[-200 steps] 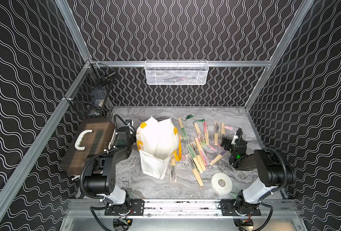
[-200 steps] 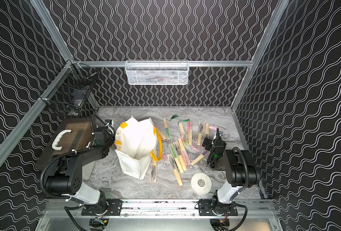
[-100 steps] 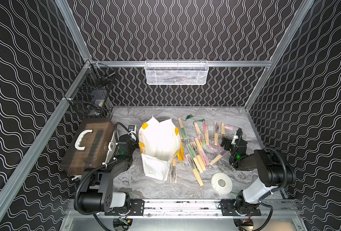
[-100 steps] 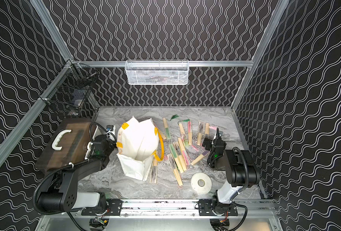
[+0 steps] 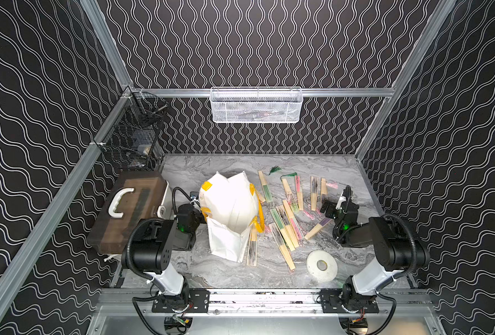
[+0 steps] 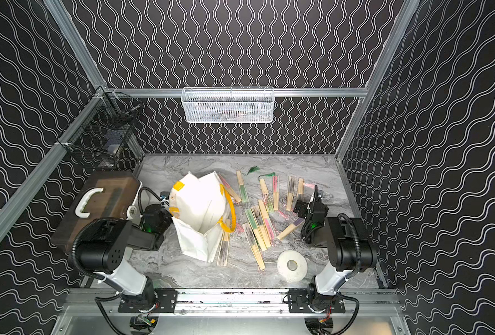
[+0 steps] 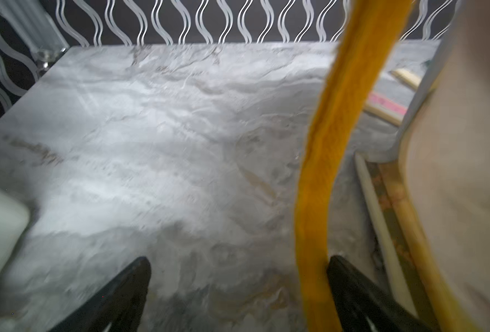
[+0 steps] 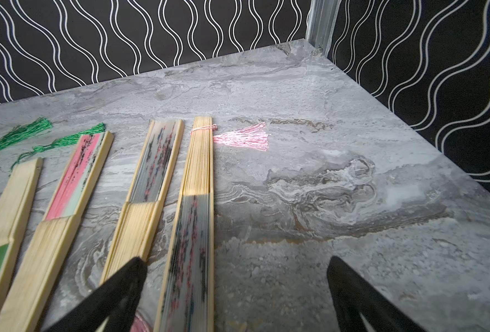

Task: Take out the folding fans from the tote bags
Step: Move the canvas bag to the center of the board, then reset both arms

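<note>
- Currently, tote (image 5: 229, 203): one white canvas bag at mid-desk, its sides folded. It has yellow patches and tube handles. The mouth sags, so its contents cannot be seen from above.
- Fans (image 5: 284, 229): about a dozen, closed, lying loose on the desk (image 5: 211, 171) to the right of the tote. This looks like the set-down area for those already taken out, on the right arm's side.
- Stray fan (image 5: 251, 246): lies on the desk, touching the tote's edge, outside the bag.
- Tan strip (image 7: 387, 218): shows below the canvas in the left wrist view. Whether it is a fan or the tote's print cannot be told.
- Left claw (image 7: 239, 260): jaws spread wide, nothing gripped, at the tote's left side. A yellow handle (image 7: 338, 143) hangs against the inner face of one finger. The claw seems placed to work that handle and open the mouth.
- Right claw (image 8: 235, 261): jaws spread, empty, low over the rightmost fans. It appears parked, ready to receive.
- Box (image 5: 130, 208) and tape (image 5: 321, 265): bystanders, at the desk's left edge and front right.
- Writing: none legible. The fan folds carry ink-like dashes, which look like painting rather than text. No brand shows on the tote, box or tape.
</note>
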Action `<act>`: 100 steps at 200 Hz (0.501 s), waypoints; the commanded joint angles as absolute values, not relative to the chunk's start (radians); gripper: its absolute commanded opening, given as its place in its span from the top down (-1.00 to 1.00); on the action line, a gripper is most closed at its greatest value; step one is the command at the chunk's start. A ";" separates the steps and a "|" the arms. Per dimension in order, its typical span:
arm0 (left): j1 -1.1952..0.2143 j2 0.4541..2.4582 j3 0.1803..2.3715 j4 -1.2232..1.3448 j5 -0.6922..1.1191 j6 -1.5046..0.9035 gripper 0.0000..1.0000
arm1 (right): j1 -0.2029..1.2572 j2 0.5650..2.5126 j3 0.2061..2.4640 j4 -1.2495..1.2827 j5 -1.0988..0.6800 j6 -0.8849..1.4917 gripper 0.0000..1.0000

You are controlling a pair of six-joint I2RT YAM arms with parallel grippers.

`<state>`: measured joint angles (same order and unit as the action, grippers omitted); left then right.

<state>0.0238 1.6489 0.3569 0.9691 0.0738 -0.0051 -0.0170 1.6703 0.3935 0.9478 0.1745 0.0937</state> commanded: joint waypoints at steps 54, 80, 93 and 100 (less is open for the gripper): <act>-0.035 1.651 0.373 1.019 -0.082 0.000 -0.99 | -0.017 1.669 0.394 0.986 0.175 0.095 -0.99; -0.045 1.651 0.374 1.014 -0.098 0.007 -0.99 | -0.017 1.671 0.394 0.986 0.175 0.095 -1.00; -0.048 1.654 0.374 1.018 -0.101 0.009 -0.99 | -0.017 1.670 0.394 0.986 0.175 0.095 -0.99; -0.047 1.651 0.374 1.013 -0.101 0.008 -0.99 | -0.017 1.670 0.394 0.986 0.175 0.095 -1.00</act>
